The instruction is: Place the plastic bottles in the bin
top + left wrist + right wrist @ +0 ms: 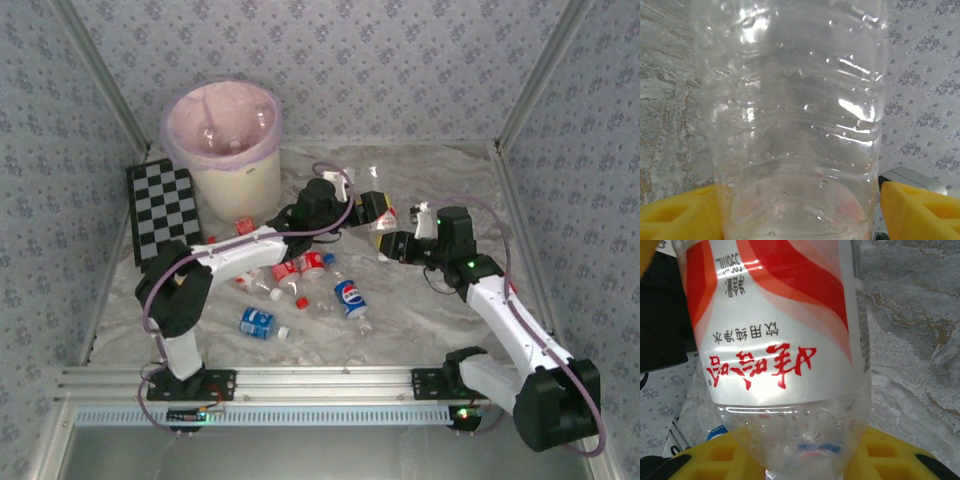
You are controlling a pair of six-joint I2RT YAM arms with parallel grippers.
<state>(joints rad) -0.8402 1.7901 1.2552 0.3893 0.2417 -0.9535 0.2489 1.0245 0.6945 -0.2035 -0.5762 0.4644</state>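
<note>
One plastic bottle (386, 222), clear with a red and white label (775, 320), hangs above the table's middle between both grippers. My right gripper (393, 245) (805, 462) is shut on its tapered end, a yellow finger (890, 455) on each side. My left gripper (373, 210) (800, 215) straddles the bottle's clear body (795, 100). Its left finger (675, 215) lies against the plastic and a narrow gap shows before the right finger (920, 210). Several more bottles lie on the table, among them a blue-labelled one (348, 298) and red-labelled ones (300, 267). The bin (222, 170) stands at the back left.
A black-and-white checkerboard (163, 212) lies left of the bin. Another blue-labelled bottle (257, 322) lies near the left arm's base, and red caps (243, 226) sit on bottles. Patterned walls close in the table at the back and both sides.
</note>
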